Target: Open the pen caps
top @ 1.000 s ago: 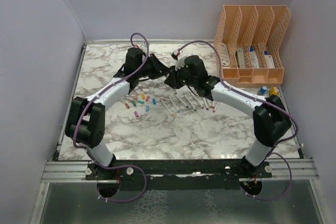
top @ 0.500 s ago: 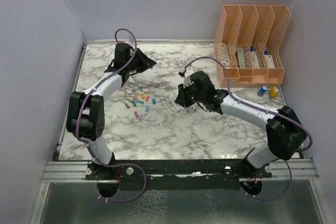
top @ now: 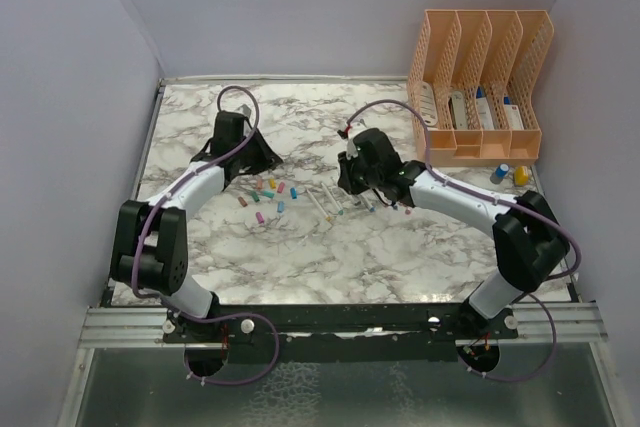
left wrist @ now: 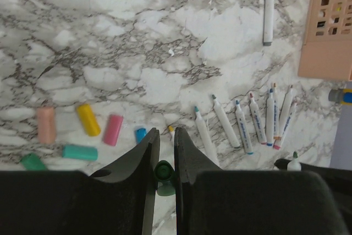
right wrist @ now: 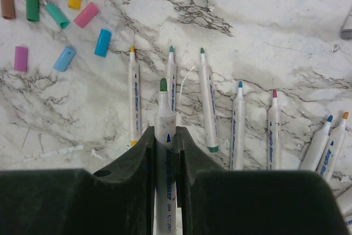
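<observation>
Left end effector [left wrist: 165,136] narrow, pinching green cap [left wrist: 163,171]; right end effector [right wrist: 165,133] narrow w/ green-tip pen [right wrist: 164,108], tip bare; other caps [left wrist: 88,119] loose on counter [left wrist: 137,53]; other pens [left wrist: 223,120] in row beside them.

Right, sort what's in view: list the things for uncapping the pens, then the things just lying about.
Job: green cap in left fingers; green-tipped pen in right fingers; uncapped pens; loose caps.
Lying about: peach organiser; two small bottles.
</observation>
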Robot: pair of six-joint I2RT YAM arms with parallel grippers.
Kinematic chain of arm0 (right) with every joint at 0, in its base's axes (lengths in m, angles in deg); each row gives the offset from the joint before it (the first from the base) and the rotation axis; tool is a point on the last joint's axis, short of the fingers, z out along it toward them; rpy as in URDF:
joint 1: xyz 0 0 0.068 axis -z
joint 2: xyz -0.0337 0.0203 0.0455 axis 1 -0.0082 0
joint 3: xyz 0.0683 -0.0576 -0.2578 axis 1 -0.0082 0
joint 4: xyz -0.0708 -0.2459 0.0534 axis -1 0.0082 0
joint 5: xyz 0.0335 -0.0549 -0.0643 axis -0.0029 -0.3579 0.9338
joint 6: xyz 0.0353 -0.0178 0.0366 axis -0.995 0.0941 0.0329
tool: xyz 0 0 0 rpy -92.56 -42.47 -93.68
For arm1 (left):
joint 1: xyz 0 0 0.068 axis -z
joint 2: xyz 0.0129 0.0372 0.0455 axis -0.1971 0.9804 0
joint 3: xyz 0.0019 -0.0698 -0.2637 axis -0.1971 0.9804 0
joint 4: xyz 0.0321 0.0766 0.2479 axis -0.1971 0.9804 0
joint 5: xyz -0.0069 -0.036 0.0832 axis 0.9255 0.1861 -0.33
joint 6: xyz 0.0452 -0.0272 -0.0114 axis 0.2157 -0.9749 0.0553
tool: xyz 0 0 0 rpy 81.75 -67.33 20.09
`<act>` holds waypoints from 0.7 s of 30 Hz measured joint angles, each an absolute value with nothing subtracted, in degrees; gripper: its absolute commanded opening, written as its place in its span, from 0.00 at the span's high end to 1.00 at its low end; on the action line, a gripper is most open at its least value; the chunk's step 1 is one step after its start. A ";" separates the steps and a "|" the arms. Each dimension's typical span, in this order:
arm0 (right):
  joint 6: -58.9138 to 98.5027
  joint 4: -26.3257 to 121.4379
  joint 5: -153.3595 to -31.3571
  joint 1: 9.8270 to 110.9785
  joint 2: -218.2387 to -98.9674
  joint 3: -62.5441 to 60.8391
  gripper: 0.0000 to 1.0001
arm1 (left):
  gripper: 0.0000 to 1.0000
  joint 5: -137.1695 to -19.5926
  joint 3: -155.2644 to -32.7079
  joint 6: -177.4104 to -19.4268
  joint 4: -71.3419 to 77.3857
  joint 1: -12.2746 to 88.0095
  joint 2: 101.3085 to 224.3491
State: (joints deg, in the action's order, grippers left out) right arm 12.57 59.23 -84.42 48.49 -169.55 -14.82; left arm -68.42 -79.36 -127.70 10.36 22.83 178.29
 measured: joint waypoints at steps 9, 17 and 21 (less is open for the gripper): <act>13.46 59.91 -81.14 48.84 -173.31 -10.62 0.99 | 1.00 -71.35 -72.06 -123.29 15.04 22.83 172.35; 15.21 60.22 -80.25 49.11 -178.34 -7.63 0.99 | 0.94 -71.42 -67.60 -122.74 16.44 22.83 172.30; 16.41 60.26 -80.20 49.13 -180.37 -7.43 0.99 | 0.88 -71.53 -67.31 -122.24 16.57 22.83 172.30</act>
State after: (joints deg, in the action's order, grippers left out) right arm 16.41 60.26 -80.20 49.13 -180.37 -7.43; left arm -71.53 -67.31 -122.24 16.57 22.83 172.30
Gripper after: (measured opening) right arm 0.149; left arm 0.166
